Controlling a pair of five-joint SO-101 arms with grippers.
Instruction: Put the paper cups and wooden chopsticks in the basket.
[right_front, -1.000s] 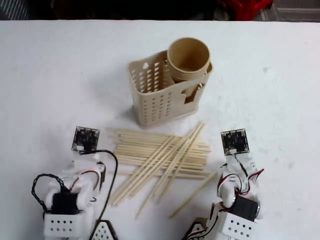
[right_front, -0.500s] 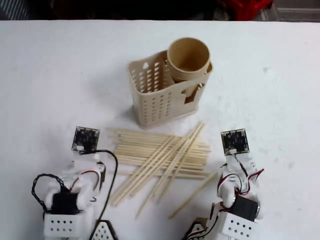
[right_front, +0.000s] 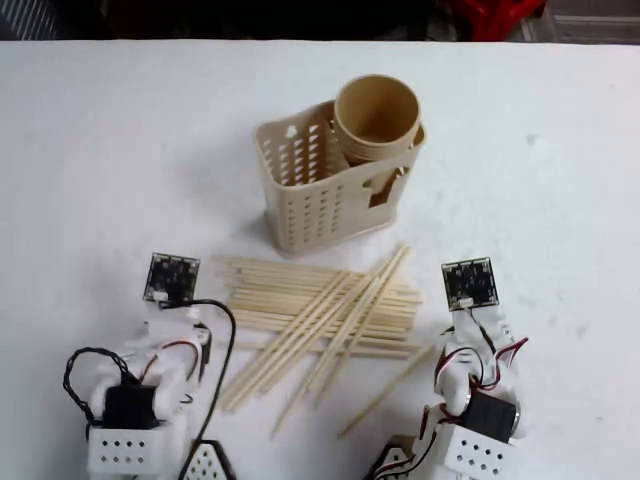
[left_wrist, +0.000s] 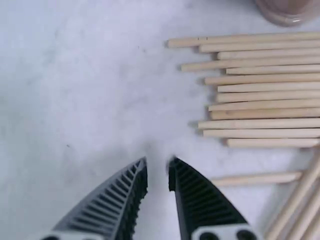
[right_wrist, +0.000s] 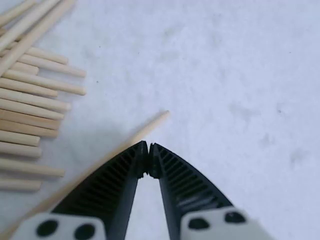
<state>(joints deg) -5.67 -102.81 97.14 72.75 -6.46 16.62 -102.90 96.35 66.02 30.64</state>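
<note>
Chopsticks (right_front: 320, 305) lie between my arms: left arm (right_front: 140, 395) at 7 o'clock, jaws slightly parted, empty; right arm (right_front: 478, 400) at 5 o'clock, jaws clenched, empty.

The basket (right_front: 310, 205) is hiding the lower parts of the cups (right_front: 377, 112), and the left wrist view's edge is cutting off the chopsticks (left_wrist: 265, 95).
</note>
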